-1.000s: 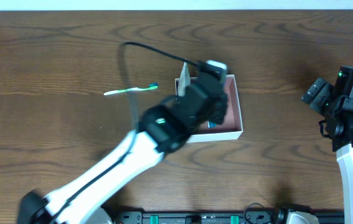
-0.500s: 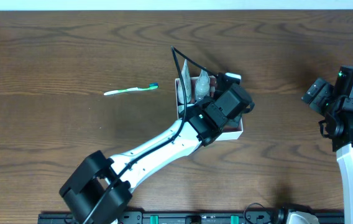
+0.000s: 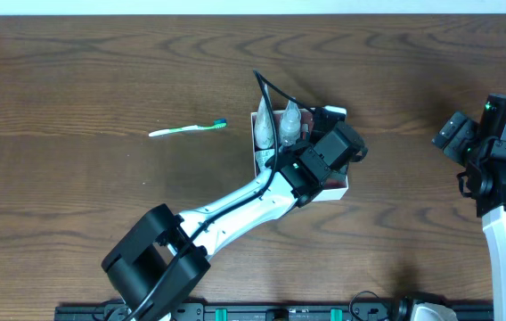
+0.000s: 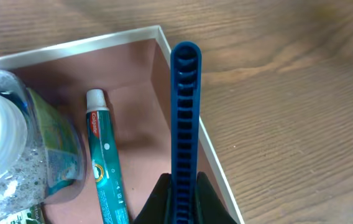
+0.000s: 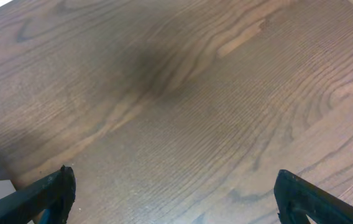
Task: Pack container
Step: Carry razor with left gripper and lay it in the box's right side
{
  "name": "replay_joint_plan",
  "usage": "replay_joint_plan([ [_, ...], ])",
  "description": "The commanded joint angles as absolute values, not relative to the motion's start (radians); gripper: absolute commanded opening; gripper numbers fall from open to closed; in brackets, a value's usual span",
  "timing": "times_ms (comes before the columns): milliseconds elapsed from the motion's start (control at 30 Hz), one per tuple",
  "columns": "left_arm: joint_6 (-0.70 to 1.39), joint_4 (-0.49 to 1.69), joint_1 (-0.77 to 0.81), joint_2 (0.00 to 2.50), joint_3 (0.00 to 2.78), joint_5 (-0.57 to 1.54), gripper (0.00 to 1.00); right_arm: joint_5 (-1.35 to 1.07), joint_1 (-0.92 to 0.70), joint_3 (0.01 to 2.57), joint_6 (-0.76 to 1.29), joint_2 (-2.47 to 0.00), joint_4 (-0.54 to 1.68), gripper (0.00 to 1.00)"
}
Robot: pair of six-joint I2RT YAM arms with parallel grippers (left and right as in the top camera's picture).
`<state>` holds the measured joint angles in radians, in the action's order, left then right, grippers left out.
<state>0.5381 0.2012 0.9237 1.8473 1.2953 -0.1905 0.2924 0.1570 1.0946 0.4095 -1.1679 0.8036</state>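
Note:
The container is a shallow white-walled box with a pink inside, at the table's middle, largely covered by my left arm. It holds a green toothpaste tube and clear bottles, two of them upright at its left side. My left gripper is shut on a blue comb, held on edge over the box's right side, along its right wall. My right gripper is open and empty over bare wood at the far right.
A green and white toothbrush lies on the table left of the box. A black cable loops up from the left arm over the box's back edge. The right arm stands at the right edge.
My left arm has swung right and settled over the box's right side with the comb, uncovering the two bottles at its left. The right arm has not moved.

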Motion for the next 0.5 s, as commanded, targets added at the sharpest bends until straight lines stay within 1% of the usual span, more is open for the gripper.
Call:
replay_joint_plan([
  [0,0.553,0.195,0.923,1.863,1.302,-0.211,0.06,0.307,0.165,1.097,0.411,-1.167,0.805,0.99],
  [67,0.553,0.189,0.923,1.868,1.302,-0.211,0.08,0.307,0.165,1.097,0.411,-1.167,0.805,0.99],
  [200,0.552,0.165,0.923,1.868,1.302,-0.211,0.17,0.307,0.165,1.097,0.411,-1.167,0.805,0.99],
  [233,0.551,0.155,0.923,1.868,1.302,-0.211,0.17,0.307,0.165,1.097,0.411,-1.167,0.805,0.99],
  [267,0.551,0.148,0.923,1.868,1.302,-0.211,0.21,0.307,0.165,1.097,0.411,-1.167,0.805,0.99],
  [333,0.551,0.133,0.923,1.868,1.302,-0.211,0.23,0.307,0.165,1.097,0.411,-1.167,0.805,0.99],
  [433,0.524,0.121,0.923,1.861,1.303,-0.210,0.30,0.307,0.165,1.097,0.411,-1.167,0.805,0.99],
  [467,0.511,0.121,0.923,1.855,1.303,-0.210,0.31,0.307,0.165,1.097,0.411,-1.167,0.805,0.99],
])
